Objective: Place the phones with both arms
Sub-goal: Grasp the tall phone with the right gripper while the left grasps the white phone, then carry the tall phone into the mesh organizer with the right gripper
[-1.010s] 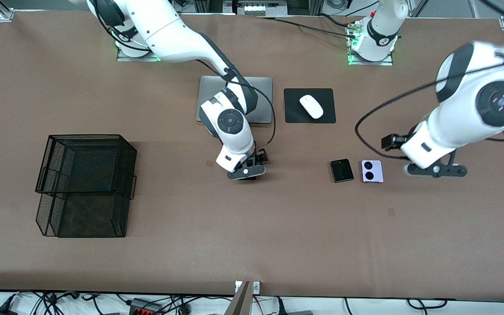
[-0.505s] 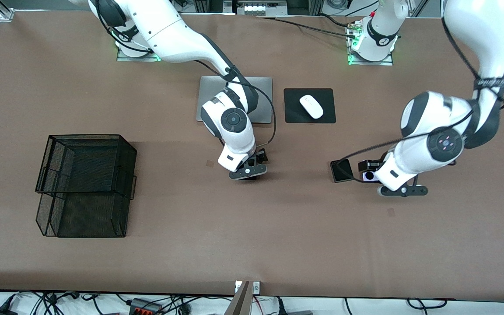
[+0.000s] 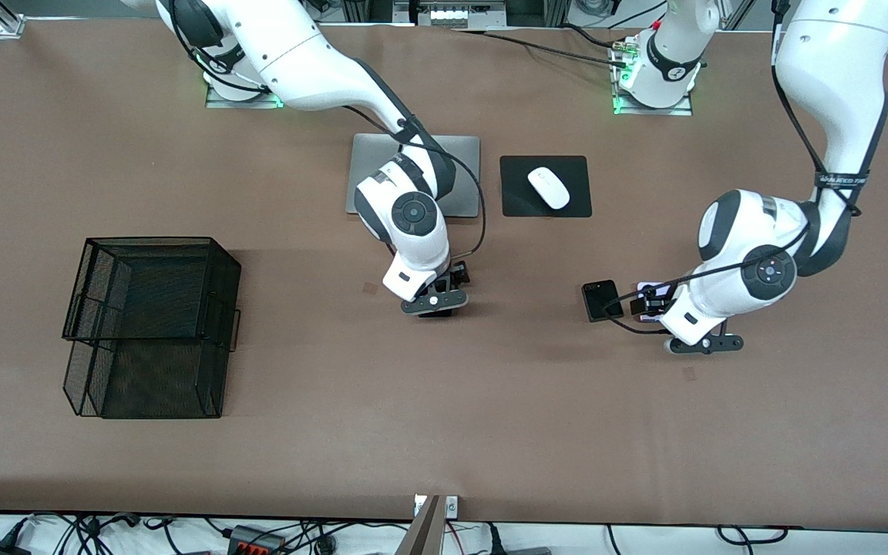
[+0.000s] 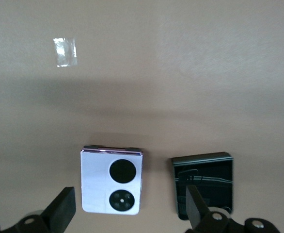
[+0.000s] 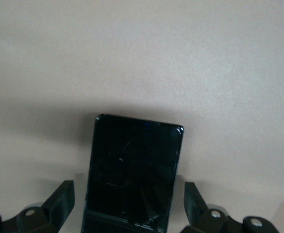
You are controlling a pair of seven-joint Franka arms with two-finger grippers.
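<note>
A black wire basket (image 3: 147, 324) sits on the brown tabletop (image 3: 444, 432), at the right arm's end. It is the thing nearest the front camera.

Farther back, toward the left arm's end, two small square phones lie flat, just beside each other but not touching. One is the black phone (image 3: 602, 301). The other is the lilac phone (image 4: 112, 180), which is white with two black circles on it. In the front view the left arm covers most of it.

The left tool (image 4: 128, 194) hangs over the lilac phone. Its fingers (image 4: 62, 209) are spread wide, one on each side of the phone, and they do not hold anything. The black phone lies at the outer side of one finger.

Near the middle of the tabletop, the right tool (image 5: 126, 191) hangs low over the long phone (image 5: 132, 174), a slim black slab lying flat. This tool's fingers (image 5: 62, 196) are spread wide too, one at each long side of the phone, with a bit of tabletop showing in the gaps. They do not grip it. In the front view the right arm hides this phone.

Farthest back lies a black pad (image 3: 546, 186) with a white mouse (image 3: 549, 187) on it. Beside the pad lies a silver laptop (image 3: 463, 173), partly under the right arm.
</note>
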